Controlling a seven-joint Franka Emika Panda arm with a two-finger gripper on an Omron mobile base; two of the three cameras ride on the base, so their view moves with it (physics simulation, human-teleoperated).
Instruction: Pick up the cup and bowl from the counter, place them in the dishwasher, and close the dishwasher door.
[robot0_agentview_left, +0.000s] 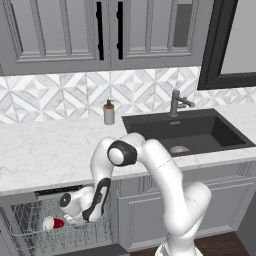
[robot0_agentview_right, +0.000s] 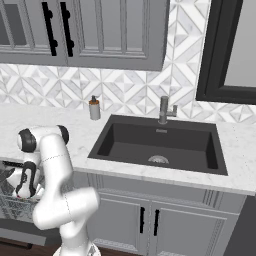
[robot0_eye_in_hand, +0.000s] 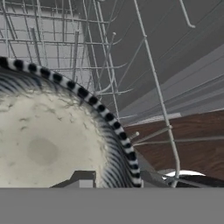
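- The two-finger gripper (robot0_agentview_left: 64, 216) of the white arm reaches down into the pulled-out grey wire rack (robot0_agentview_left: 30, 227) of the under-counter dishwasher (robot0_agentview_left: 55, 190); I judge it is there to set a dish in among the wires.
- The hand view shows two small dark finger tips (robot0_eye_in_hand: 83, 178) at the bottom edge, right against the small shallow round bowl (robot0_eye_in_hand: 48, 144), speckled pale inside with a dark, white-flecked rim. The jaws seem to hold this bowl by its rim, though how far apart they stand I cannot tell.
- The bowl sits low over the rack, its rim beside the upright tines, so the release looks close but not yet made.
- The small red plastic party cup (robot0_agentview_left: 54, 223) with a white rim lies on its side in the same rack, just beside the gripper, already delivered.
- Beyond the rack in the hand view lies brown wood floor (robot0_eye_in_hand: 192, 148), which suggests the dishwasher door is down and still to be closed.
- Above the rack runs the long white marble-look countertop (robot0_agentview_left: 50, 150); the black inset sink (robot0_agentview_left: 190, 132) lies to the right of the rack, and a grey soap dispenser bottle (robot0_agentview_left: 109, 112) stands behind it by the wall.
- Once the bowl is released in the rack too, the door is the main step left.
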